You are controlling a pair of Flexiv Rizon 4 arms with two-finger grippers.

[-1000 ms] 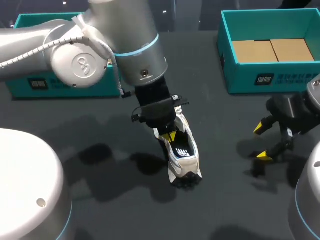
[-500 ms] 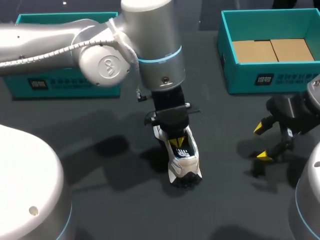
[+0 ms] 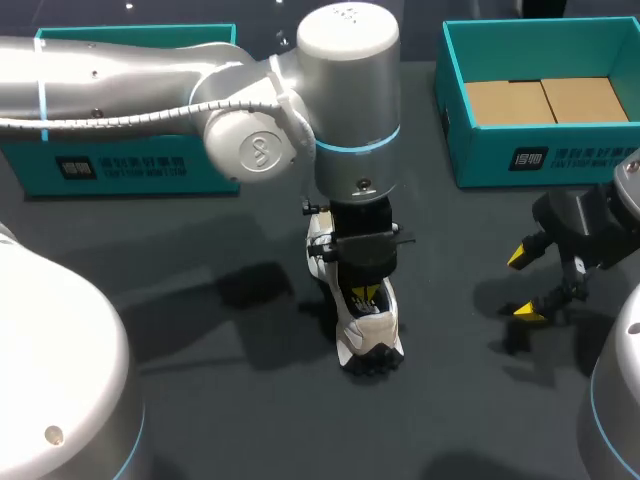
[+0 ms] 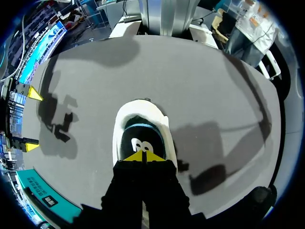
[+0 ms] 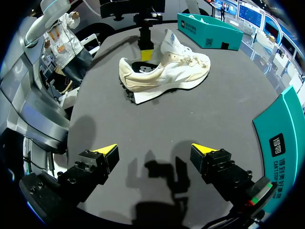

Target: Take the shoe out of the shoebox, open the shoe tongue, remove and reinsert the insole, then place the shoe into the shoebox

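Left claw (image 3: 365,297), on the arm entering from the left and reaching past the middle, points straight down into the mouth of the shoe (image 3: 368,335). In its own wrist view the two yellow tips (image 4: 143,156) meet in a single point over the dark insole (image 4: 141,138). Whether they pinch anything cannot be told.

Left teal box (image 3: 130,165): stands at the far left of the table (image 3: 230,420), partly behind the arm. Its front wall bears a dark square label (image 3: 75,167) and a line of dark print.

Shoe (image 5: 167,71): cream and white, upright on its sole near the middle of the table, outside both boxes and well apart from them. The insole lies inside it and carries a white logo (image 4: 138,143) at the heel end.

Right teal box (image 3: 540,150): stands at the far right, open at the top, with two tan cardboard panels (image 3: 545,100) lying flat inside. A dark label (image 3: 530,157) with pale characters sits on its front wall; the same label shows on this box (image 5: 281,143) beside the right claw.

Right claw (image 3: 520,285): hangs low over bare table in front of the right box, well apart from the shoe. Its yellow-tipped fingers (image 5: 107,150) stand wide apart with nothing between them (image 5: 153,150). It also shows off to the side in the left wrist view (image 4: 32,119).
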